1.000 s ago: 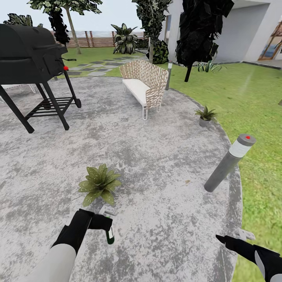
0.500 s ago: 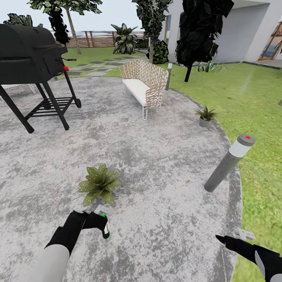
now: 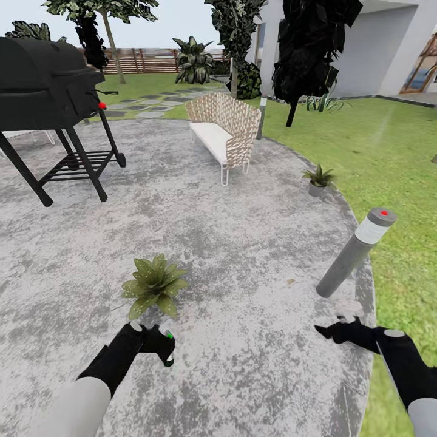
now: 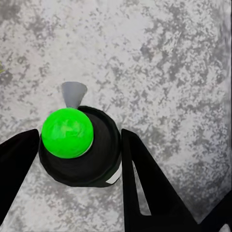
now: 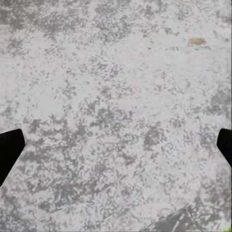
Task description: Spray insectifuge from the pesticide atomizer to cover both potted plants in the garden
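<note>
Holding: left gripper [image 3: 162,347] grips atomizer [image 4: 79,147], lower left, near plant [image 3: 154,283].
Right gripper [image 3: 341,325]: fingers wide, over patio [image 3: 243,243].

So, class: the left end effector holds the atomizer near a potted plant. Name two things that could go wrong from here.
1. The left end effector grips the atomizer only by its sides; it might slip when tilted.
2. The second plant sits far off at the patio edge, with a bollard lamp close to the right end effector. Driving over there, that arm could clip it.
</note>
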Controlling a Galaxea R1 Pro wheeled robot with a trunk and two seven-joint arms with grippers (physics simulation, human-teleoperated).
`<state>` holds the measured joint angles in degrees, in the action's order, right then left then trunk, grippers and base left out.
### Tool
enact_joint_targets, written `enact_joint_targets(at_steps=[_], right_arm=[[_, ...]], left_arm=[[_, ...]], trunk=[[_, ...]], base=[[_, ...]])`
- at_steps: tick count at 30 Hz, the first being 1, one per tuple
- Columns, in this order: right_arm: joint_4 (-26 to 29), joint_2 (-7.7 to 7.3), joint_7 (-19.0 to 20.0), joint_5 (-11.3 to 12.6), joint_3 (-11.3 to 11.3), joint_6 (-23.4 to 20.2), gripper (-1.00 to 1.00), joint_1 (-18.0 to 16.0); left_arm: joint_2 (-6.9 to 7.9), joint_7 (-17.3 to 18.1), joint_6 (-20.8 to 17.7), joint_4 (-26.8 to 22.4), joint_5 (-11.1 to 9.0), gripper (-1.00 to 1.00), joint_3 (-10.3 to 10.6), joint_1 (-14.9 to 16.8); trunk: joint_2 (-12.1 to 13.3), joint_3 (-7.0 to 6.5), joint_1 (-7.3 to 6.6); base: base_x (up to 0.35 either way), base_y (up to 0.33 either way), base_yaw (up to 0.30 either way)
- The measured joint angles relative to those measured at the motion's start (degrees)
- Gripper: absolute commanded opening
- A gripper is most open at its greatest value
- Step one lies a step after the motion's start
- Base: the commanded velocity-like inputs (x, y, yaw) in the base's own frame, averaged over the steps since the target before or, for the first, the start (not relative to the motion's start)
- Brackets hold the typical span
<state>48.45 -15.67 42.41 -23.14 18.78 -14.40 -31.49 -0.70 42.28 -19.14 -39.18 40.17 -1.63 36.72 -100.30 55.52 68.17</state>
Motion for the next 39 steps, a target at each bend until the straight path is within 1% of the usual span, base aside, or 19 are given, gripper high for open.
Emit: enact_joint_targets(at_steps=[2, 5, 6, 7, 8, 9, 11, 13, 17, 19, 22, 24, 26, 27, 28, 30, 32, 35, 39], right_arm=[[6.79, 0.02, 5.55, -0.07, -1.1, -0.91, 1.0, -0.03], [11.15, 0.04, 12.74, -0.11, -2.61, -4.93, 1.0, -0.03], [11.77, 0.03, 15.79, -0.09, -4.28, -6.48, 1.0, -0.03], [12.1, 0.03, 18.31, -0.14, -6.48, -7.42, -1.0, -0.03], [12.31, 0.03, 20.11, -0.13, -9.68, -8.05, -1.0, -0.02], [12.38, 0.06, 20.74, -0.17, -11.71, -8.64, -1.0, -0.02], [12.57, 0.08, 21.18, -0.18, -14.38, -10.51, -1.0, -0.03], [15.4, 0.14, 21.56, -0.2, -19.54, -12.42, -1.0, -0.03], [18.4, 0.75, 21.69, -0.19, -25.64, -13.0, -1.0, -0.05], [19.38, 1.66, 21.7, -0.21, -26.69, -13.05, -1.0, -0.05], [20.02, 4.3, 21.71, -0.17, -27.47, -13.09, -1.0, -0.02], [20.08, 6.33, 21.71, -0.13, -27.63, -13.06, -1.0, -0.02], [20.09, 7.49, 21.72, -0.14, -28.09, -13.01, -1.0, -0.04], [20.09, 7.72, 21.72, -0.13, -29.67, -13.01, -1.0, -0.03], [20.09, 7.78, 21.72, -0.13, -31.36, -13.01, -1.0, -0.03], [20.09, 7.86, 21.66, -0.12, -36.14, -13.01, -1.0, -0.02], [20.05, 7.87, 21.69, -0.08, -37.82, -13.0, -1.0, -0.02], [20.07, 7.97, 21.72, -0.07, -38.62, -12.99, -1.0, -0.02], [20.09, 8.24, 21.8, -0.06, -40.28, -13.0, -1.0, -0.02]], left_arm=[[0.22, 3.98, 2.45, 0.0, 0.06, -1.0, 3.19, 0.0], [0.66, 8.9, 6.41, -0.06, 0.22, -1.0, 4.98, 0.01], [0.8, 10.23, 8.1, -0.06, 0.3, -1.0, 5.16, 0.01], [0.9, 11.77, 9.39, -0.07, 0.35, -1.0, 5.25, 0.05], [1.03, 15.06, 10.89, -0.07, 0.54, -1.0, 5.29, 0.17], [1.27, 17.79, 12.09, -0.07, 1.22, -1.0, 5.29, 0.25], [1.57, 21.19, 13.77, -0.08, 3.07, -1.0, 5.31, 0.32], [1.74, 23.88, 14.5, -0.09, 4.75, -1.0, 5.32, 0.41], [1.78, 27.11, 14.7, -0.09, 5.19, -1.0, 5.32, 0.44], [1.79, 27.65, 14.72, -0.1, 5.23, -1.0, 5.32, 0.44], [1.77, 28.35, 14.7, -0.09, 5.27, -1.0, 5.32, 0.51], [1.73, 30.04, 14.65, -0.16, 5.57, -1.0, 5.32, 0.54], [1.72, 31.96, 14.58, -0.25, 8.03, -1.0, 5.32, 0.6], [1.72, 32.56, 14.56, -0.26, 9.71, -1.0, 5.31, 0.61], [1.71, 32.79, 14.54, -0.27, 10.63, -1.0, 5.31, 0.61], [1.69, 33.09, 14.47, -0.28, 11.87, -1.0, 5.29, 0.62], [1.57, 33.16, 14.46, -0.28, 12.2, -1.0, 5.3, 0.62], [1.13, 33.22, 14.39, -0.3, 12.33, -1.0, 5.3, 0.62], [-0.23, 33.22, 14.37, -0.67, 12.21, -1.0, 5.54, 0.62]], trunk=[[0.0, 0.0, 0.0], [0.0, 0.0, 0.0], [0.0, 0.0, 0.0], [0.0, 0.01, 0.0], [0.0, 0.01, 0.0], [0.0, 0.01, 0.0], [0.0, 0.01, 0.0], [0.0, 0.0, 0.0], [0.0, 0.01, 0.0], [0.0, 0.01, 0.0], [0.0, 0.01, 0.0], [0.0, 0.01, 0.0], [0.0, 0.01, 0.0], [0.0, 0.01, 0.0], [0.0, 0.01, 0.0], [0.0, 0.01, 0.0], [0.0, 0.01, 0.0], [0.0, 0.01, 0.0], [0.0, 0.01, 0.0]], base=[[0.0, 0.0, 0.0], [0.0, 0.0, 0.0], [0.0, 0.0, 0.0], [0.0, 0.0, 0.0], [0.0, 0.0, 0.0], [0.0, 0.0, 0.0], [0.0, 0.0, 0.0], [0.0, 0.0, 0.0], [0.0, 0.0, 0.0], [0.0, 0.0, 0.0], [0.0, 0.0, 0.0], [0.0, 0.0, 0.0], [0.0, 0.0, 0.0], [0.0, 0.0, 0.0], [0.0, 0.0, 0.0], [0.0, 0.0, 0.0], [0.0, 0.0, 0.0], [0.0, 0.0, 0.0], [0.0, 0.0, 0.0]])
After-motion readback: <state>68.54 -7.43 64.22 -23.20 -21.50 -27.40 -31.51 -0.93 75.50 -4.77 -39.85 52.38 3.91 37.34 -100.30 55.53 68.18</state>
